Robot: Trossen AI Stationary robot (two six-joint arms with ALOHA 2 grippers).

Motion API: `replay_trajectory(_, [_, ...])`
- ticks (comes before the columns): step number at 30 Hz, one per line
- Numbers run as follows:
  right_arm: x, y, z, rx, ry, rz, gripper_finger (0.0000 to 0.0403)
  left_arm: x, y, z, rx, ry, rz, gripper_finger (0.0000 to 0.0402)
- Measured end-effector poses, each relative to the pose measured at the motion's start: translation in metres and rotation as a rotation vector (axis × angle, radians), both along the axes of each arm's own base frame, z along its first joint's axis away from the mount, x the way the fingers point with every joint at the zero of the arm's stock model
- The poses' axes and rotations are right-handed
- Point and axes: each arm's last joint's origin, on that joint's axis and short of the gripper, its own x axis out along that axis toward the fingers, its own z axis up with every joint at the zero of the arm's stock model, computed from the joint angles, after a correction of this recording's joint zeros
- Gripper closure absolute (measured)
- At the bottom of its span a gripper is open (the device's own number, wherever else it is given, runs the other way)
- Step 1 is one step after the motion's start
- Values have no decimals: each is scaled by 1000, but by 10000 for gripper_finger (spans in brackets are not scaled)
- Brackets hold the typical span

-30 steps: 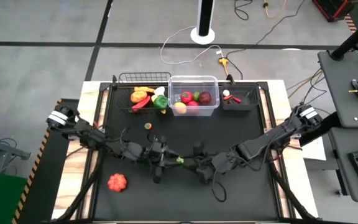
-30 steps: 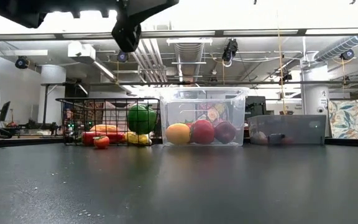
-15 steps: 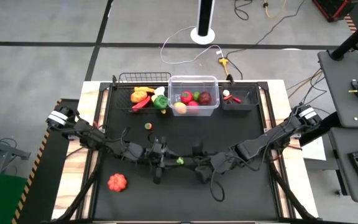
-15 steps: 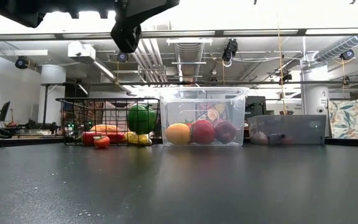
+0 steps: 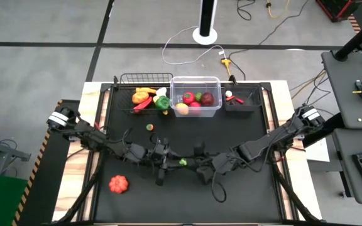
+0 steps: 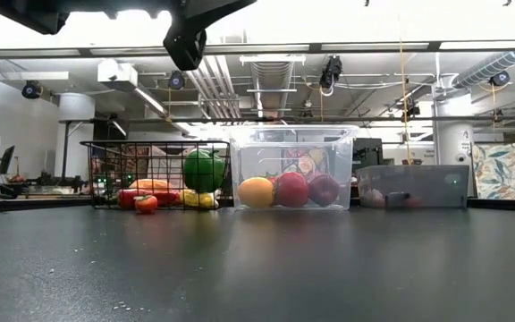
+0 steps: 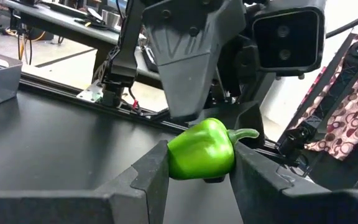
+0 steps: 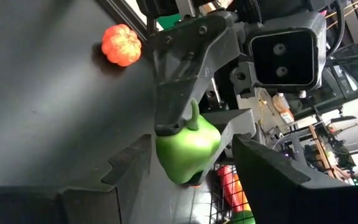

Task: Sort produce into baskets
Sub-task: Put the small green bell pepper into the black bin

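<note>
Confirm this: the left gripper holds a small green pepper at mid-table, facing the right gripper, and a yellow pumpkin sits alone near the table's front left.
One thing is wrong: the pumpkin is orange, not yellow, as the high view shows. The rest holds: the left gripper grips the small green pepper at mid-table, facing the right gripper, and the pumpkin sits alone near the table's front left.
</note>
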Motion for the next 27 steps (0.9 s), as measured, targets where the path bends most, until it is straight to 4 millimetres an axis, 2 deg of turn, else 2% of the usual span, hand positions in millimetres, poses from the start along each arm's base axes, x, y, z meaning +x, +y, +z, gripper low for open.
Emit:
replay_trajectory(5, [0,0,-1,4,1,-2,198,0,0,0,0,1,1,271])
replay_trajectory(18, [0,0,-1,1,2,-1,296,2,0,4,14,-13,15,266])
replay_trajectory(22, [0,0,-1,0,2,-7,299,2,0,4,-5,-8,46,246])
replay_trajectory(27, [-1,-1,-1,3,10,-13,298,2,1,0,17,32,54,197])
